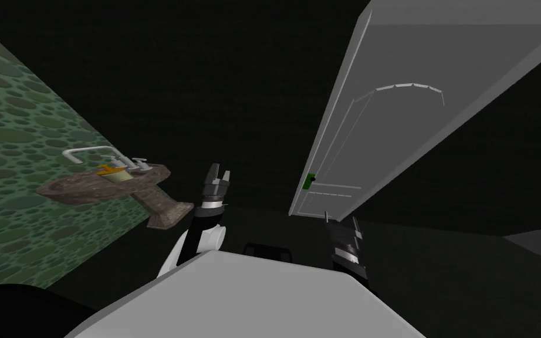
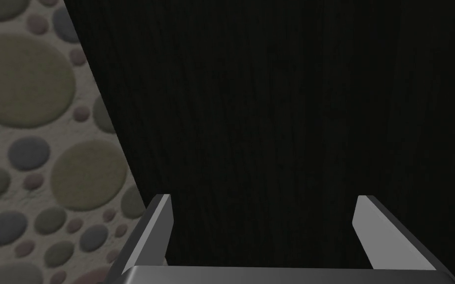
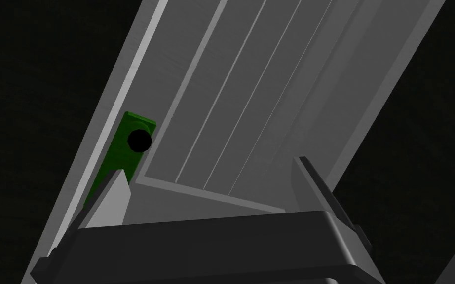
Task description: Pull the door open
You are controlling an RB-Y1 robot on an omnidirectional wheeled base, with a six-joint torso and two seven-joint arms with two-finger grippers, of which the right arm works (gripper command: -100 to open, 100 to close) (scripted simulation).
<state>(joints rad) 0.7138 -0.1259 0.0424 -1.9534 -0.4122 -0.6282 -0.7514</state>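
Where my right jaws hang released: grey door point(image 3: 251, 98).
Black knob point(image 3: 139, 140) on green plate point(image 3: 118, 158), ahead of them; left jaws released too.

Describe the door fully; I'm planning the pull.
The door is plain grey, with framed panels, the tall one arched at its top. Near one long edge a round black knob sits on a green plate. The open right gripper points at it, one finger by the plate; contact cannot be told.

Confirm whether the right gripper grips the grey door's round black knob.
No; the right gripper stands open and short of the round black knob.
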